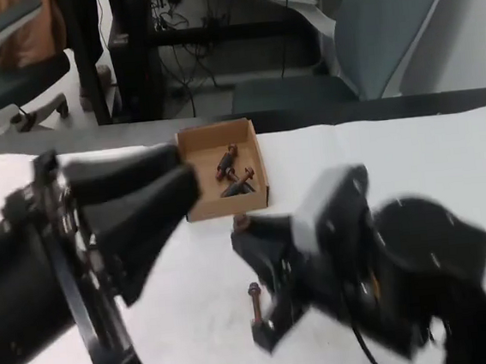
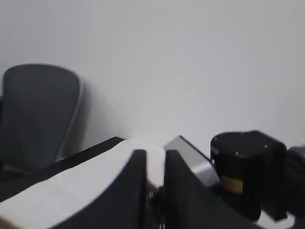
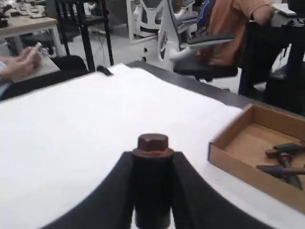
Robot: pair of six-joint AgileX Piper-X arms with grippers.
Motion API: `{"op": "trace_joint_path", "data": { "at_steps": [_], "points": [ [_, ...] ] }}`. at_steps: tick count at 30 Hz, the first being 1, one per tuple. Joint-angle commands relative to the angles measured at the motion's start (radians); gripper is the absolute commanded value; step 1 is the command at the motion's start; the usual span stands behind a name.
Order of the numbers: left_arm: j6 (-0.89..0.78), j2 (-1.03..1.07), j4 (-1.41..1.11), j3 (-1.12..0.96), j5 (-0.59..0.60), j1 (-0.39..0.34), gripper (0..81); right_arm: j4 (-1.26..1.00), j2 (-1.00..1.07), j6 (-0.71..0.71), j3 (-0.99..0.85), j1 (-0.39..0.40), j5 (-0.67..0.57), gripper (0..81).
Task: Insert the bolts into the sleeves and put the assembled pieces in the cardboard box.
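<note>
one cardboard box (image 3: 228,157), three assembled pieces (image 3: 285,149) (image 3: 281,170) inside it, one held piece (image 3: 152,191) in the right gripper (image 3: 152,160).

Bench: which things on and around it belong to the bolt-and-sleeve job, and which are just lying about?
Job:
cardboard box
assembled pieces inside it
bolt in its sleeve, held by the right gripper

Lying about:
grey chair
tangled cables
small dark object on the white cover
</note>
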Motion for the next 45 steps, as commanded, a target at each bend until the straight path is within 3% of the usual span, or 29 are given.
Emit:
{"op": "trace_joint_path", "data": {
  "at_steps": [1, 7, 12, 16, 23, 27, 30, 32, 37, 39, 42, 45],
  "points": [
    [0.062, -0.051, 0.196, -0.002, -0.084, -0.003, 1.8, 0.243, 0.004, -0.048, -0.172, -0.06, 0.038, 0.6],
    [0.099, -0.141, 0.326, -0.002, -0.091, -0.003, 1.8, 0.55, 0.12, -0.101, -0.471, -0.191, 0.045, 0.6],
    [0.105, -0.275, 0.377, -0.002, -0.237, -0.003, 1.8, 0.628, 0.262, -0.101, -0.677, -0.267, 0.042, 0.6],
    [0.105, -0.363, 0.522, -0.002, -0.327, -0.003, 1.8, 0.73, 0.416, -0.12, -0.837, -0.286, 0.018, 0.6],
    [0.105, -0.37, 0.673, -0.002, -0.319, -0.003, 1.8, 0.844, 0.663, -0.122, -1.074, -0.29, 0.018, 0.6],
    [0.105, -0.37, 0.667, -0.002, -0.314, -0.003, 1.8, 0.918, 0.764, -0.126, -1.172, -0.294, -0.029, 0.6],
    [0.105, -0.367, 0.618, 0.018, -0.323, -0.003, 1.8, 0.925, 0.785, -0.126, -1.191, -0.298, -0.042, 10.8],
    [0.082, -0.344, 0.532, 0.071, -0.343, -0.003, 1.8, 0.952, 0.781, -0.126, -1.196, -0.301, -0.042, 16.1],
    [-0.015, -0.138, 0.224, 0.243, -0.284, -0.003, 0.3, 1.039, 0.773, -0.204, -1.211, -0.304, -0.103, 16.5],
    [-0.059, -0.006, 0.095, 0.269, -0.214, -0.003, 11.2, 1.064, 0.762, -0.21, -1.211, -0.304, -0.14, 25.9],
    [-0.069, 0.197, -0.117, 0.251, -0.187, -0.005, 38.6, 1.109, 0.726, -0.21, -1.211, -0.304, -0.103, 68.2],
    [-0.067, 0.429, -0.207, 0.169, -0.171, -0.005, 54.9, 1.162, 0.671, -0.222, -1.211, -0.313, -0.056, 70.0]
  ]
}}
